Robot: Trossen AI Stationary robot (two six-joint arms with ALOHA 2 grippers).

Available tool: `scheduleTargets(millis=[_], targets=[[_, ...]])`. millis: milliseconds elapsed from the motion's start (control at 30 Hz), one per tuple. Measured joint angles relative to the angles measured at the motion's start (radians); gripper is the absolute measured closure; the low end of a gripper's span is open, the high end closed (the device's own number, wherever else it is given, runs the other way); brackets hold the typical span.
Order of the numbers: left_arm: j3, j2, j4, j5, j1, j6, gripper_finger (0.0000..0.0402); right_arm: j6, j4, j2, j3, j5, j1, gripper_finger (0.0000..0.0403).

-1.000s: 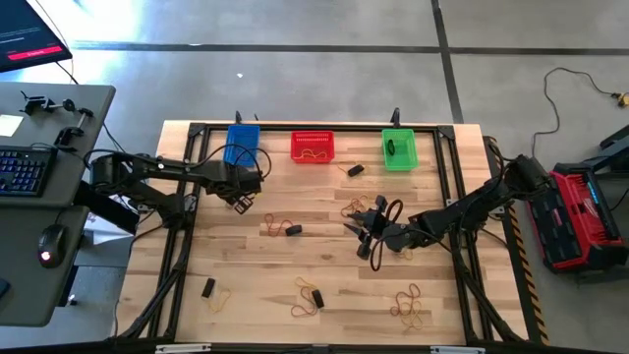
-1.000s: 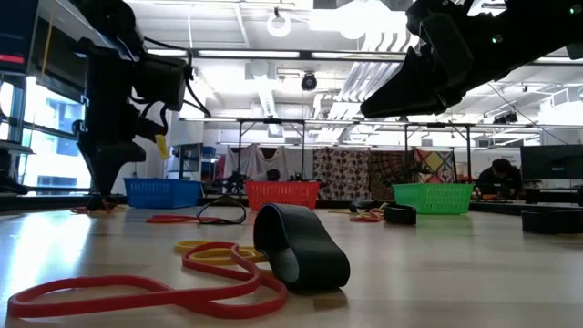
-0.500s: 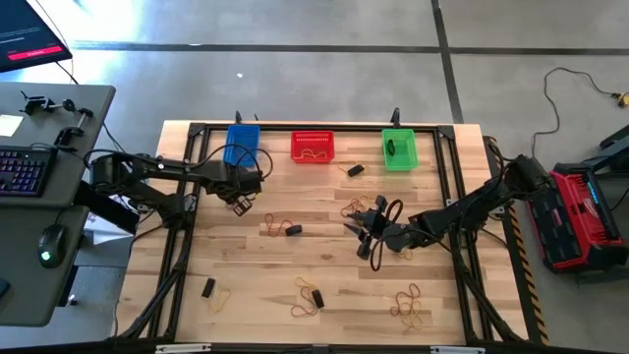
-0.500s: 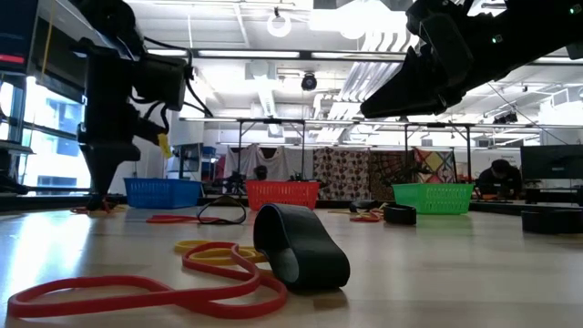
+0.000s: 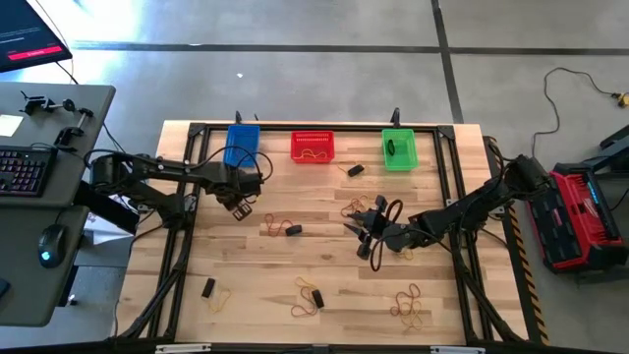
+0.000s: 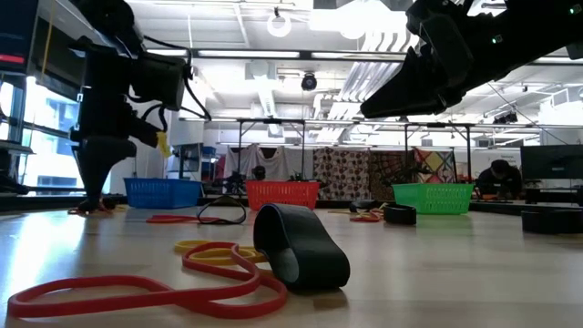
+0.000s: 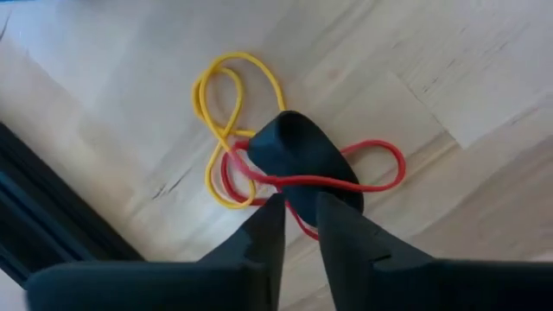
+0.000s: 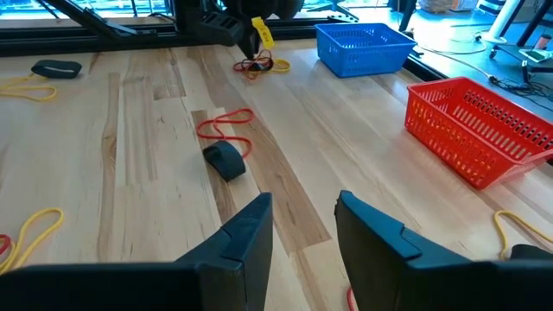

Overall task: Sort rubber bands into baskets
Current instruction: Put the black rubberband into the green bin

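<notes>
Short thick dark band [image 7: 302, 164] lying flat on the bench [image 5: 324, 265] just in front of the blue basket [image 5: 241, 145], tangled with a red loop [image 7: 363, 168] and a yellow loop [image 7: 226, 104]; long axis running diagonally away from the fingertips. Left claw [image 7: 295, 216] directly over it, narrowly parted, gripping nothing. Right claw [image 8: 302, 216] mid-bench, partly open, empty.

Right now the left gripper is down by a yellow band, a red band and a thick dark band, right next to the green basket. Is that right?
Not quite. The high view shows the left gripper beside the blue basket; the green basket is far across the table. The yellow band, red band and thick dark band are there.
</notes>
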Motion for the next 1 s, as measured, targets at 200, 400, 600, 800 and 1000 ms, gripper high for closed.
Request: scheduleTargets(millis=[200, 400, 600, 800, 1000], targets=[[0.000, 0.000, 0.000, 0.037, 0.000, -0.024, 0.0289, -0.008, 0.000, 0.000, 0.000, 0.000, 0.000, 0.0286], [0.000, 0.000, 0.000, 0.100, -0.002, -0.058, 0.0267, -0.009, 0.000, 0.000, 0.000, 0.000, 0.000, 0.0286], [0.000, 0.000, 0.010, 0.081, -0.016, -0.066, 0.0261, -0.016, 0.000, 0.000, 0.000, 0.000, 0.000, 0.0286], [0.000, 0.000, 0.058, 0.056, -0.033, -0.032, 0.0261, -0.016, 0.000, 0.000, 0.000, 0.000, 0.000, 0.0286], [-0.012, 0.000, 0.086, 0.056, -0.033, -0.024, 0.0261, -0.016, 0.000, 0.000, 0.000, 0.000, 0.000, 0.0286]])
